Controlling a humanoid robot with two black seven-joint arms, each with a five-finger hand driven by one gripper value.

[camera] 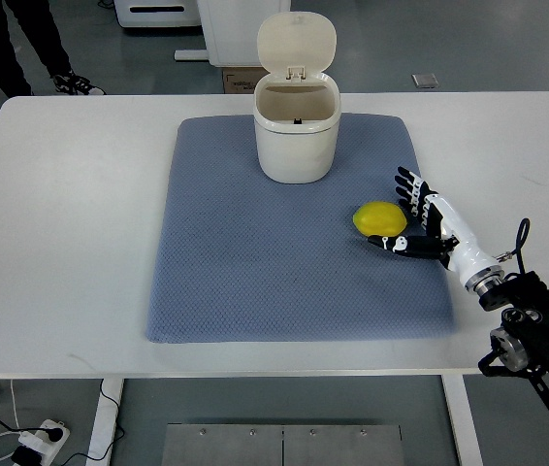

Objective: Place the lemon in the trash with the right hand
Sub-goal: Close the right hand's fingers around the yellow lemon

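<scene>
The task is at its early stage, because the lemon (380,217) lies on the blue mat (255,262) and is not yet lifted. It rests on the right part of the mat, in front of the trash bin (296,141) and a little to the right of it, near but clearly apart from it. The bin is small and cream-coloured, it stands at the far side of the mat, and its lid (297,41) is already tipped up, so the opening is free to receive the fruit. The right hand (425,221) comes in from the right edge over the white surface (71,243) and is placed just beside the lemon on its right side. Its fingers (408,183) are spread open and they hold nothing; the lower dark digit reaches under the near side of the lemon and seems to touch it or almost touch it, but I cannot tell which. The left hand is not visible. To my judgement, what is left is nearly everything: to close the fingers around the lemon, to raise it, to carry it over the open bin and to release it inside.
</scene>
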